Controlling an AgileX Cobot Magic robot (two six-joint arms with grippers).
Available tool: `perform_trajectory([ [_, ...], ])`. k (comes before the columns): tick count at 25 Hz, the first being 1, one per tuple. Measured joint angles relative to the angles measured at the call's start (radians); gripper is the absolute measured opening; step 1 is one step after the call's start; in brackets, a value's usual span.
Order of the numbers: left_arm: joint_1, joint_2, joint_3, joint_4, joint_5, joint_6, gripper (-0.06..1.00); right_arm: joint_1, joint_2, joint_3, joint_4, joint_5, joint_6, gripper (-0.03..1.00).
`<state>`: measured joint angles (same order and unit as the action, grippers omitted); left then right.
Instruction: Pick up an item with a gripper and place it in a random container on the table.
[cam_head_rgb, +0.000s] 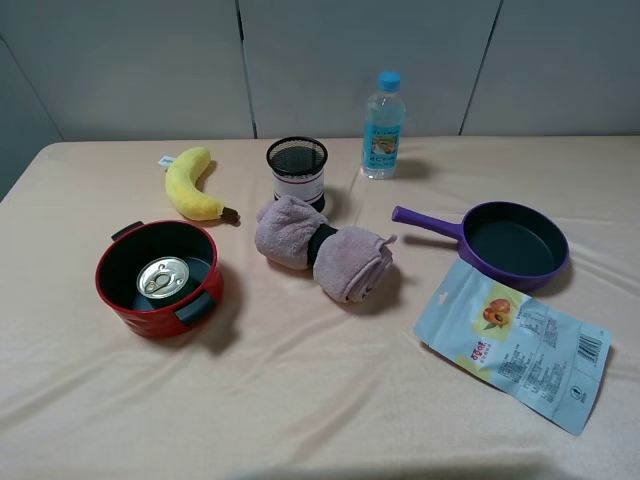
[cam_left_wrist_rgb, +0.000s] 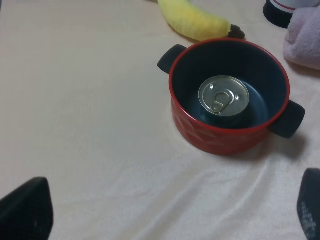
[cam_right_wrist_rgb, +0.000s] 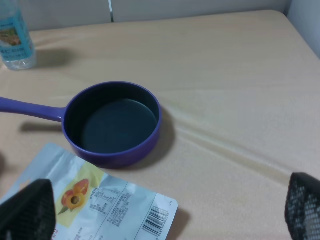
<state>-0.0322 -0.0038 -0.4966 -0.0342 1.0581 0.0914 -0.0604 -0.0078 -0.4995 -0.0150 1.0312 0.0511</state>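
The small tin can (cam_head_rgb: 163, 277) with a shiny pull-ring lid stands upright inside the round red pot (cam_head_rgb: 128, 309) at the left of the table. The left wrist view shows the can (cam_left_wrist_rgb: 223, 98) in the pot (cam_left_wrist_rgb: 210, 137) from above. My left gripper (cam_left_wrist_rgb: 170, 210) is open and empty, back from the pot, with its black fingertips (cam_left_wrist_rgb: 27, 210) at the frame corners. My right gripper (cam_right_wrist_rgb: 165, 210) is open and empty, back from the purple pan. Neither gripper shows in the exterior high view.
A yellow toy banana (cam_head_rgb: 188, 182), a black mesh cup (cam_head_rgb: 297, 170), a rolled pink towel (cam_head_rgb: 320, 247), a water bottle (cam_head_rgb: 383, 125), a purple frying pan (cam_head_rgb: 515, 243) and a snack pouch (cam_head_rgb: 515, 340) lie on the beige cloth.
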Motion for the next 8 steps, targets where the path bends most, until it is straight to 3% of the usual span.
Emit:
perform_trajectory([
  [8,0.000,0.000,0.000,0.000,0.000,0.000,0.99,0.000,0.000,0.000,0.000,0.000,0.000,0.69],
])
